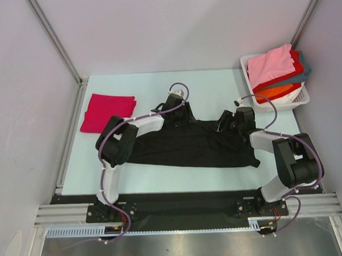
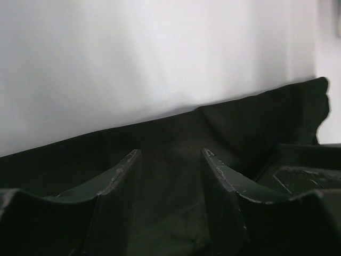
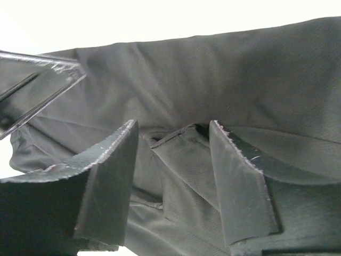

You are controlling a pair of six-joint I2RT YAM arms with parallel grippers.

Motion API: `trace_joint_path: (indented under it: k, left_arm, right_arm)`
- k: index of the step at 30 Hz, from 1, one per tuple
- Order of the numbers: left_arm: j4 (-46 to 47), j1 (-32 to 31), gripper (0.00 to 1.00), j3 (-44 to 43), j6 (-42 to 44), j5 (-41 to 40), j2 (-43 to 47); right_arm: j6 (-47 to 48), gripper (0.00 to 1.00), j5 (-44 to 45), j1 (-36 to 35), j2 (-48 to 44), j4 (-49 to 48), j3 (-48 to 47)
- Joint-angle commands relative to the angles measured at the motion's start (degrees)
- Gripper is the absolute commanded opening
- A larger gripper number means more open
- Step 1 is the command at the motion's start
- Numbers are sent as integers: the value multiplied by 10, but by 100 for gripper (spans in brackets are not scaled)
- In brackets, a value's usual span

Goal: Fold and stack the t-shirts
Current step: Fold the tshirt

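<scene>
Well, starting at my far left, the magenta-red shirt (image 1: pixel 107 112) lies folded flat on the pale table (image 1: pixel 214 86), well apart from both arms.

Next comes the left claw (image 2: pixel 169 154). From above I see it reaching down at the far edge of the black shirt (image 1: pixel 183 147), left of that edge's middle. In the left wrist view its two fingers (image 2: pixel 120 181) stand apart with a clear gap. The black cloth runs flat under and between them, its edge just beyond the tips, and bare table shows past that. Nothing is pinched there that I can see, so I read this claw as open over the cloth.

The black shirt itself is spread wide across the middle of the table, between the two arms, with its near edge close to the bases.

The right claw (image 3: pixel 173 128) sits at the shirt's far right part. Its jaws are also apart, and a raised fold of black cloth stands in the gap between them, close against the right-hand finger. I don't see it squeezed from both sides.

At the far right corner, the white basket (image 1: pixel 245 65) holds a pile: a pink shirt (image 1: pixel 270 66) on top, a red shirt (image 1: pixel 296 59) and a teal shirt (image 1: pixel 305 65) beneath, then an orange shirt (image 1: pixel 280 92), and a white cloth lowest. Neither claw is near it.
</scene>
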State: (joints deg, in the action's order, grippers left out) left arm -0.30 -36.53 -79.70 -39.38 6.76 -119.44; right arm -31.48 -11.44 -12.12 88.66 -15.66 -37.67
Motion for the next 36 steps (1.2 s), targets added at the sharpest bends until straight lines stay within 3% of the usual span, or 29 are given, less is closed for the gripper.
trace_joint_path:
  k: [1,10,18,22,28,36]
  left_arm:
    - [-22,-3,53,-39,-17,3,-18]
    - [-32,-3,53,-35,1,-27,-20]
    - [-31,-13,54,-32,16,-42,3]
    - [-34,-26,54,-31,22,-48,24]
    - [-29,-45,54,-39,22,-50,41]
    - [-23,-81,55,-142,16,-4,-45]
  right_arm:
    - [-3,59,-45,1,4,-34,6]
    - [-65,54,-91,-77,-114,77,25]
    - [-31,59,-19,-34,-202,153,16]
    - [-13,59,-14,22,-147,147,-3]
    - [-24,56,-49,46,-54,119,-35]
    - [-33,51,-66,46,-23,89,8]
